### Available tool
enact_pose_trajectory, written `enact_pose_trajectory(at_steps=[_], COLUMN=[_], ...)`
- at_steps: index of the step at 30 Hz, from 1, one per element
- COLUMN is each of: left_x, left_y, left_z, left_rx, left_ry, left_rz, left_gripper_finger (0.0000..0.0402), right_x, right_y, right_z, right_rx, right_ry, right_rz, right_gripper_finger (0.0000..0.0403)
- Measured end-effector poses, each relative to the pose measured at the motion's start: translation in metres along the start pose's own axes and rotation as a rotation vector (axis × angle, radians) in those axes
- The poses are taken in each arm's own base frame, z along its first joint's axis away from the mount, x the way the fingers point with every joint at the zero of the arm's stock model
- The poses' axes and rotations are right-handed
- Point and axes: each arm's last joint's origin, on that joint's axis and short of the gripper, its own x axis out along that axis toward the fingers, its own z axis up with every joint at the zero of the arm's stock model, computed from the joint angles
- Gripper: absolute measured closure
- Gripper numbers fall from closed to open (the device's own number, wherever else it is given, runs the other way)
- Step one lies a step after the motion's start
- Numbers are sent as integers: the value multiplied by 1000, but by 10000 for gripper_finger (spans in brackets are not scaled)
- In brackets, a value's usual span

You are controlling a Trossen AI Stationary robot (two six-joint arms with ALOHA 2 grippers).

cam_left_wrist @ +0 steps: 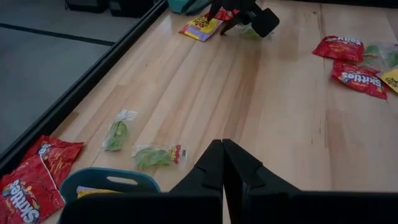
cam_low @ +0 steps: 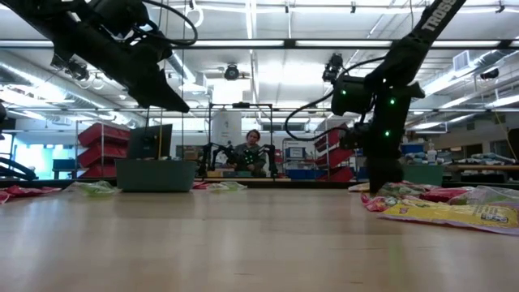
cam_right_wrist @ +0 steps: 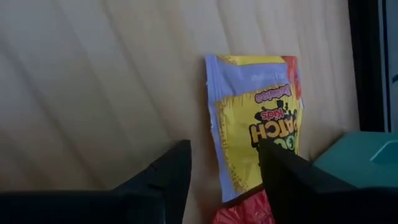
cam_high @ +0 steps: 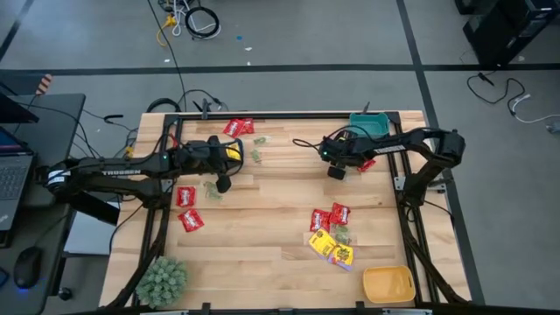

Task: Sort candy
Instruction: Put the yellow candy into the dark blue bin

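Right gripper (cam_right_wrist: 221,171), jaws apart, hangs over a yellow packet (cam_right_wrist: 258,134) lying flat on the tabletop (cam_right_wrist: 93,81) beside the teal bin (cam_right_wrist: 367,155). Left gripper (cam_left_wrist: 222,163), jaws together, hovers over green packets (cam_left_wrist: 158,155) near another teal bin (cam_left_wrist: 109,182). Red packets (cam_high: 187,196) and more yellow ones (cam_high: 332,248) lie scattered.

The right tool (cam_right_wrist: 221,171) partly hides a yellow packet (cam_right_wrist: 258,134); a red packet (cam_right_wrist: 245,211) is cut off.
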Motion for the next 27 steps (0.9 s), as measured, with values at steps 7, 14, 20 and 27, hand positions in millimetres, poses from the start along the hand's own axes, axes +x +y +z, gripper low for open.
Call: enact_pose_trajectory(at_steps=[7,14,20,27], left_x=[0,0,0,0], left_y=[0,0,0,0], left_z=[0,0,0,0], left_rx=[1,1,1,0], left_ry=[4,4,4,3], left_rz=[0,-1,0,0], left_gripper_finger=[400,400,400,400], right_x=[4,-1,-32,-67], right_y=[-8,-8,-7,0], right_z=[-1,0,10,16], right_rx=[38,61,114,141], right_ry=[-1,-45,-234,-409], right_rz=[37,142,313,433], right_gripper_finger=[341,400,403,403])
